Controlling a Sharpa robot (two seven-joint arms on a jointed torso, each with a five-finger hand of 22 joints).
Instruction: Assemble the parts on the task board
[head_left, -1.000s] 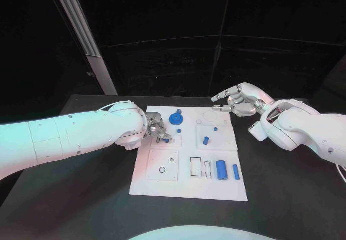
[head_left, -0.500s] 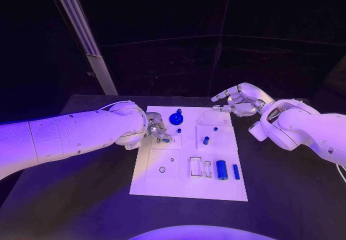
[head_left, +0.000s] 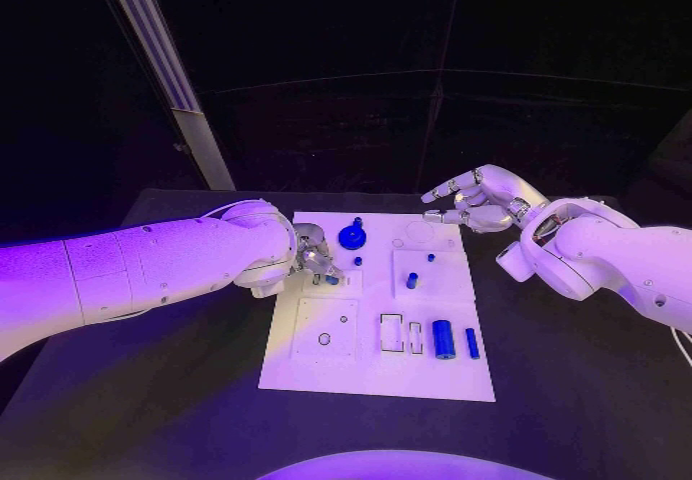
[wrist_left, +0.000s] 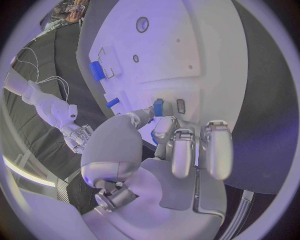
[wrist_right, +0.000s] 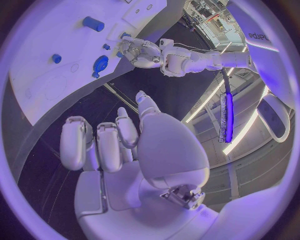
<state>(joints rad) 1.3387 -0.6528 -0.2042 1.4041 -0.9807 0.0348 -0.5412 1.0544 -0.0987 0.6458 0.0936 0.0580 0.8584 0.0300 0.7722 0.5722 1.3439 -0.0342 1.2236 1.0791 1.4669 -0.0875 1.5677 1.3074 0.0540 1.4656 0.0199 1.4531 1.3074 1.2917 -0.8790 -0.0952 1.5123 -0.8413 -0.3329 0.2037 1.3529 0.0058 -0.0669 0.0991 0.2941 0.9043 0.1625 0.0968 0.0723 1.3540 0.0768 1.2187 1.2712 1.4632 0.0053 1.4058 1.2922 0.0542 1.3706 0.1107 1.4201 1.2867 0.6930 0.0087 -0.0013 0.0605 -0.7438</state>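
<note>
The white task board (head_left: 378, 375) lies mid-table. My left hand (head_left: 312, 264) is low over its far left part and pinches a small blue part (head_left: 330, 280) between thumb and a finger. In the left wrist view this part (wrist_left: 158, 107) stands upright on the board (wrist_left: 169, 45), right beside a small slot (wrist_left: 180, 105). My right hand (head_left: 472, 199) hovers above the board's far right corner, fingers apart and loosely curved, holding nothing (wrist_right: 119, 145). Also on the board are a round blue piece (head_left: 352, 237), a blue peg (head_left: 411, 281), a blue cylinder (head_left: 444, 340) and a thin blue bar (head_left: 472, 343).
Empty rectangular recesses (head_left: 392, 332) sit left of the blue cylinder. A square plate with small holes (head_left: 327, 328) occupies the near left of the board. Black table (head_left: 159, 400) surrounds the board on all sides. A pale post (head_left: 185, 110) rises behind the table's far left.
</note>
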